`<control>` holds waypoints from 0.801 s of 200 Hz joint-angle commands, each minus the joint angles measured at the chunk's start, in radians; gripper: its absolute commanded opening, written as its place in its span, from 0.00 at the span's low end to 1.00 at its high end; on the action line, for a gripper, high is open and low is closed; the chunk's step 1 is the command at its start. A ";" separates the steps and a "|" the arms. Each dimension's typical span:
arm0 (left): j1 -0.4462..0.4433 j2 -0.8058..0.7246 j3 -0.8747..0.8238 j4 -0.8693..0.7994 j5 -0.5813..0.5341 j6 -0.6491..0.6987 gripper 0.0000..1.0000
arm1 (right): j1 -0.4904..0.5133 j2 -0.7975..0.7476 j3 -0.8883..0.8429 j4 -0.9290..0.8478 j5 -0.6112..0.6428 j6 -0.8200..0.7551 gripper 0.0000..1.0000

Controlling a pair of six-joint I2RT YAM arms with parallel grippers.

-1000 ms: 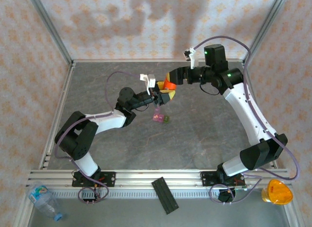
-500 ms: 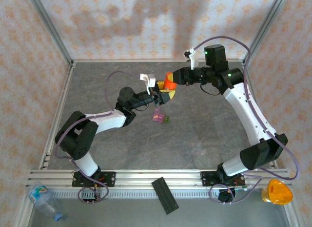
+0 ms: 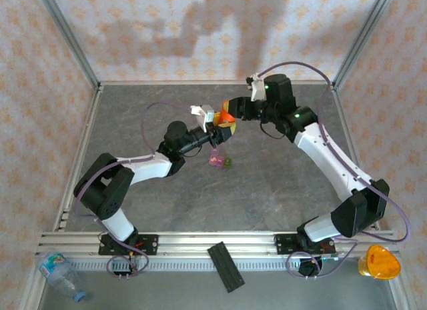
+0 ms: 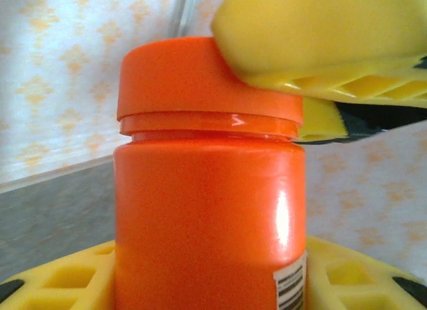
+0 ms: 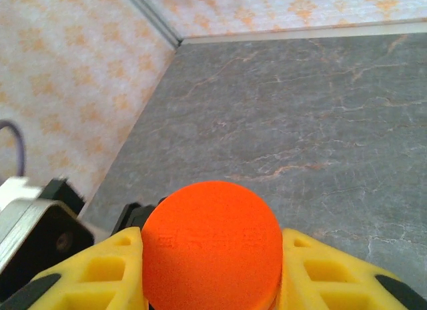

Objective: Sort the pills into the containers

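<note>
From the left, my left fingers (image 3: pixel 224 129) reached in over the middle of the bench (image 3: pixel 280 183), a little toward its far edge. The left wrist view showed them partly closed around the lower body of the orange bottle (image 4: pixel 207 217), one yellow finger on each side of it. The bottle stood upright in that hold, its long axis vertical and the cap (image 4: pixel 200 83) on top.

From the right, my right fingers (image 5: pixel 333 277) were closed tight on that cap, gripping it by its sides, with its round top facing the right wrist camera. So the cap lay straight between the right fingers, in line with the bottle's axis. I judged the next move to be a twist about that axis, with the left arm holding the body steady.

The containers sat on the bench below the bottle, slightly toward the near edge: the joined pink boxes (image 3: pixel 216 161) on the left and the green box (image 3: pixel 227 163) touching them on the right. The left arm was the nearer one to them. I could see no pills; I supposed they were inside the bottle.

As for writing, a white label (image 4: pixel 291 287) low on the bottle showed part of a barcode. Faint raised marks on the cap top were too blurred to read.
</note>
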 commanded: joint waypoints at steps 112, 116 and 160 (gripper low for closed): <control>-0.185 -0.069 -0.053 0.151 -0.491 0.368 0.00 | 0.117 0.102 -0.012 0.062 0.146 0.260 0.33; -0.185 -0.067 -0.054 0.150 -0.496 0.364 0.00 | 0.116 0.100 -0.010 0.059 0.149 0.256 0.34; -0.176 -0.062 -0.056 0.125 -0.506 0.328 0.00 | 0.077 0.069 0.097 -0.047 0.171 0.200 0.68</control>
